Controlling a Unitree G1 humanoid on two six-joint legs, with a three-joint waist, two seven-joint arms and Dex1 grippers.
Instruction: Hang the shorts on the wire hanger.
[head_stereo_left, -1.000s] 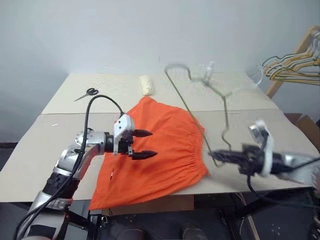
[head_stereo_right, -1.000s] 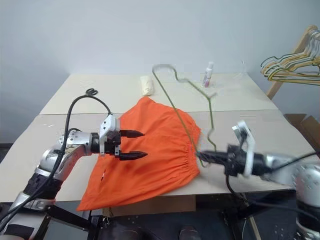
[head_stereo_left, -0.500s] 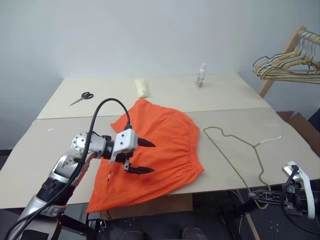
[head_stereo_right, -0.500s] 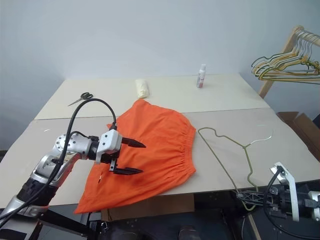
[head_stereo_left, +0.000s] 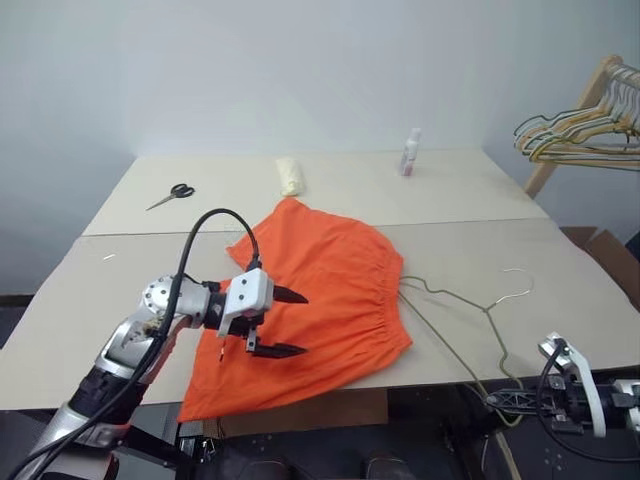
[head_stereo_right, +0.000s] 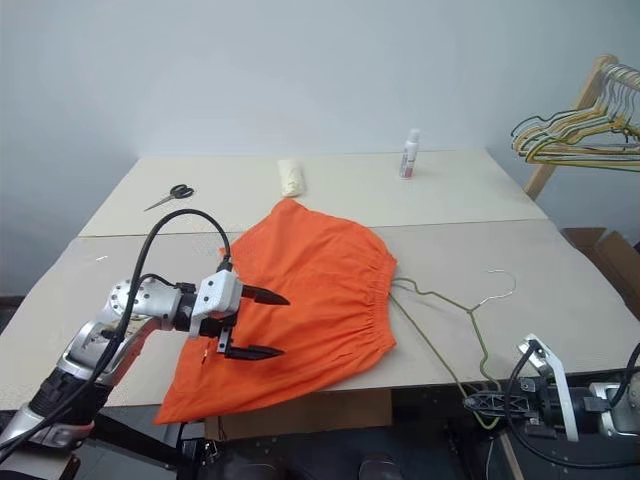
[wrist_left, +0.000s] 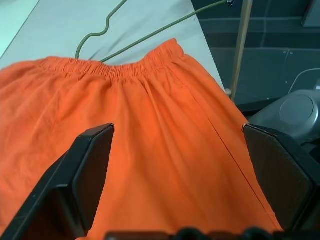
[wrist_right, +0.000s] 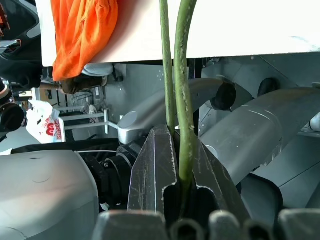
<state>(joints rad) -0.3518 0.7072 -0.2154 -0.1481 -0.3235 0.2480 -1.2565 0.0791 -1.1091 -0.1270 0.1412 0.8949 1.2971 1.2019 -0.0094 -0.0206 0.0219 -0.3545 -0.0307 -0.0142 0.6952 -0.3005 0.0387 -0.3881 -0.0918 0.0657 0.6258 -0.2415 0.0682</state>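
Table (head_stereo_left: 560, 260): shorts (head_stereo_left: 330, 290) lie flat mid-front, waistband over the hanger's far end. Left gripper (head_stereo_left: 285, 322) hovers over the shorts, fingers spread wide, empty. Right gripper (head_stereo_right: 478, 402), below the table's edge, clamps the hanger's corner.

Shorts (head_stereo_left: 322, 290): matt orange cloth, gathered elastic waistband. Wire hanger (head_stereo_left: 455, 310): thin olive-green wire, dull coating. Tabletop (head_stereo_left: 470, 195): pale, smooth, matt board. Scissors (head_stereo_left: 172, 194): black handles, metal blades. Bottle (head_stereo_left: 410, 153): white plastic.
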